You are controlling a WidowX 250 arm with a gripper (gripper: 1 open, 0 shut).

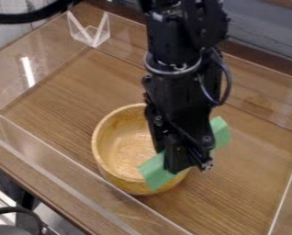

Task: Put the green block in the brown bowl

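The brown bowl (121, 142) sits on the wooden table, a round honey-tan wooden bowl just left of the arm. My black gripper (183, 165) points down over the bowl's right rim and is shut on the green block (164, 167). The block hangs tilted, its lower end over the bowl's near-right rim and its upper end (218, 133) sticking out to the right behind the fingers. Much of the block's middle is hidden by the gripper.
Clear acrylic walls (62, 188) run around the wooden table top (75, 92). A small clear stand (90, 32) rests at the back left. Dark cables trail across the top left corner.
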